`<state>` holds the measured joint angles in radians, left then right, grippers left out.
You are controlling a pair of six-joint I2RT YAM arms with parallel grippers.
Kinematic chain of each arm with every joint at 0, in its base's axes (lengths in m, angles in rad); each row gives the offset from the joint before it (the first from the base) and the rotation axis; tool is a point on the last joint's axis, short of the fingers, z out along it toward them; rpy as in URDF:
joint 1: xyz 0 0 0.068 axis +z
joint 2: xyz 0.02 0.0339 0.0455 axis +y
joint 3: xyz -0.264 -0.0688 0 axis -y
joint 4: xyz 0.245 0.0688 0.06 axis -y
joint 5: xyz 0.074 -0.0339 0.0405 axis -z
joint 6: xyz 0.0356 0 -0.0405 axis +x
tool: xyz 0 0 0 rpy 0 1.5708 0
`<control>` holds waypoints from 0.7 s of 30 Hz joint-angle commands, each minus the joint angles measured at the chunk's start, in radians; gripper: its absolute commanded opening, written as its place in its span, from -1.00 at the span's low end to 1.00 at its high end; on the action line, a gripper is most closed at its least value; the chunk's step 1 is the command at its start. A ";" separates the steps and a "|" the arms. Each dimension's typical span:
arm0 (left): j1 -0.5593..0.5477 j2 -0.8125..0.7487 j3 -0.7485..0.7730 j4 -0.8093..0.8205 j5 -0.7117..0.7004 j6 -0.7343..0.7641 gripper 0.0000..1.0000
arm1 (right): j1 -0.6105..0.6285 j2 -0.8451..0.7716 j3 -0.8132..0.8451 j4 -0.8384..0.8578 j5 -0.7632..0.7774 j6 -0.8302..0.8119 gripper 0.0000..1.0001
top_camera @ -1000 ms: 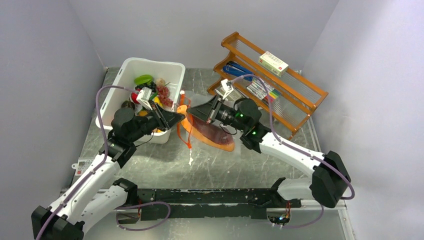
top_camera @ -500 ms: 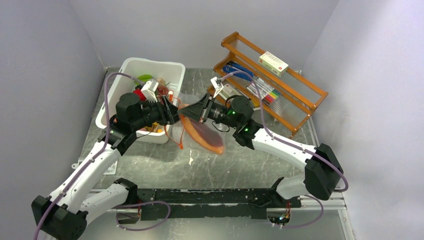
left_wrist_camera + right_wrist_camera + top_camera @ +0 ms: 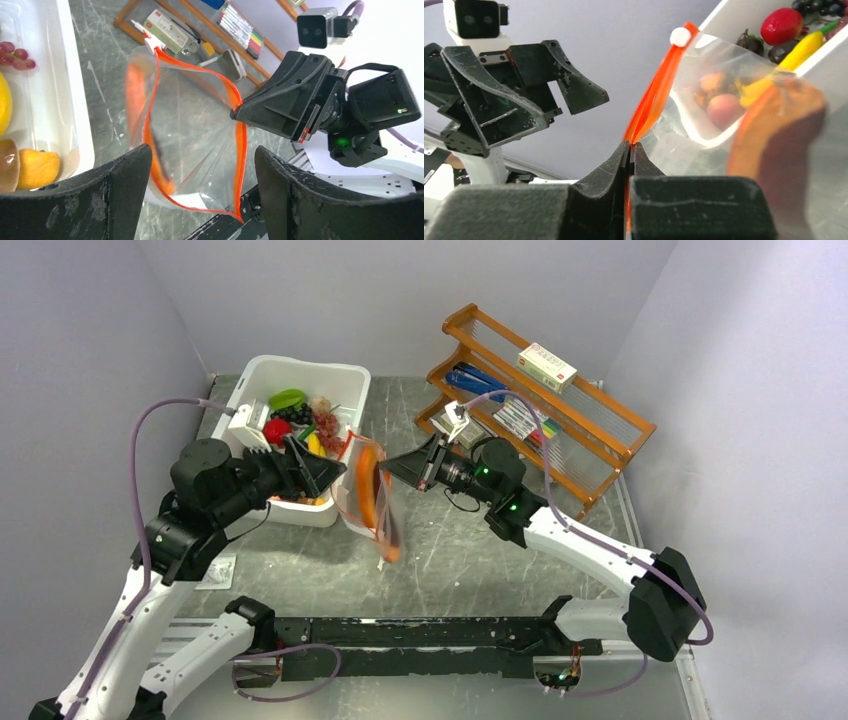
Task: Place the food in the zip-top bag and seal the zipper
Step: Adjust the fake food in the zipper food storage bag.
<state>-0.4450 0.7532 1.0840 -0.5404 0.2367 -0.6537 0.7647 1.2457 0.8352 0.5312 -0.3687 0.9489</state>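
Note:
The clear zip-top bag (image 3: 368, 502) hangs in the air just right of the bin, its mouth gaping. My right gripper (image 3: 392, 466) is shut on the orange-red zipper strip (image 3: 649, 107), whose white slider (image 3: 679, 36) sits at the far end. A dark red-brown, orange-rimmed slab (image 3: 781, 140) lies inside the bag, blurred. My left gripper (image 3: 322, 472) is open and empty, just left of the bag, and the bag's mouth (image 3: 200, 115) shows beyond its fingers (image 3: 107, 197). Other food stays in the bin: a banana (image 3: 315, 444), grapes (image 3: 294, 413) and a red fruit (image 3: 277, 430).
The white bin (image 3: 345, 378) stands at the back left, touching or nearly touching the bag. A wooden rack (image 3: 590, 430) with markers and a small box (image 3: 546, 366) fills the back right. The arms' black base rail (image 3: 420, 632) runs along the near edge.
My left gripper has opened and drawn back to the left, away from the bag. The bag with the slab has swung down and now hangs from my right gripper alone.

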 commanded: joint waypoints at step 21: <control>-0.006 0.283 -0.138 0.153 0.055 0.109 -0.62 | -0.008 -0.055 -0.013 -0.156 0.080 -0.102 -1.00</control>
<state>-0.4454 1.0126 0.9550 -0.5152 0.2211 -0.5522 0.7609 1.2072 0.8280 0.4355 -0.3378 0.8970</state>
